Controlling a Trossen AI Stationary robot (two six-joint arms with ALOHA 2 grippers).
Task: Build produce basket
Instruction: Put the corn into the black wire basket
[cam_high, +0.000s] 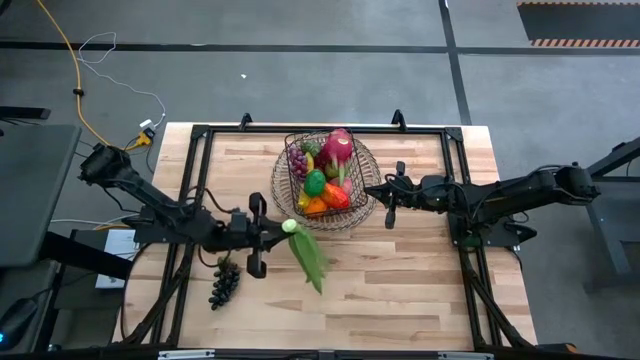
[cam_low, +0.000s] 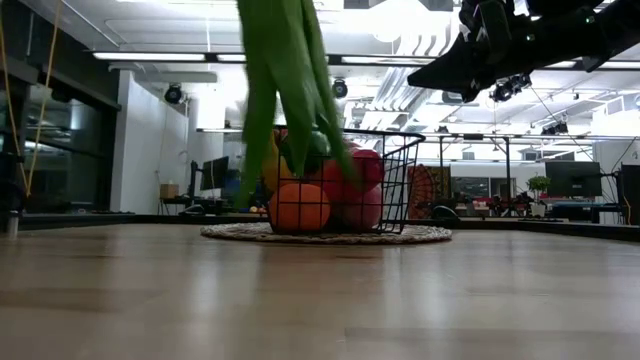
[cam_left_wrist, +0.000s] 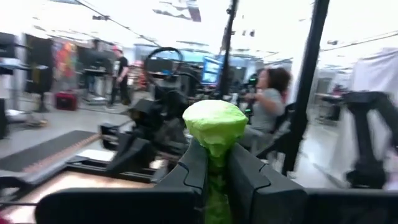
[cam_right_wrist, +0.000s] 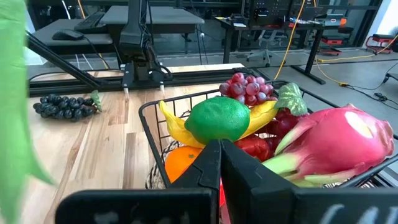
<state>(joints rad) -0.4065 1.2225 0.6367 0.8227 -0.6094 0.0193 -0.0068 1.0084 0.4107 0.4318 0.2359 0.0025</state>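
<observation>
Jaws of your left gripper (cam_high: 272, 232) clamp the green-husked corn (cam_high: 308, 255) above the desk (cam_high: 400, 290); dark grapes (cam_high: 224, 283) remain outside. Basket (cam_high: 300, 150) is mostly loaded. Right gripper (cam_high: 372, 189) beside it, closed, empty.

The high view looks straight down on the table (cam_high: 400, 280). The low view faces level across it. Both wrist views sit close behind their fingers; all but the left wrist view share the basket (cam_high: 325, 175).
</observation>
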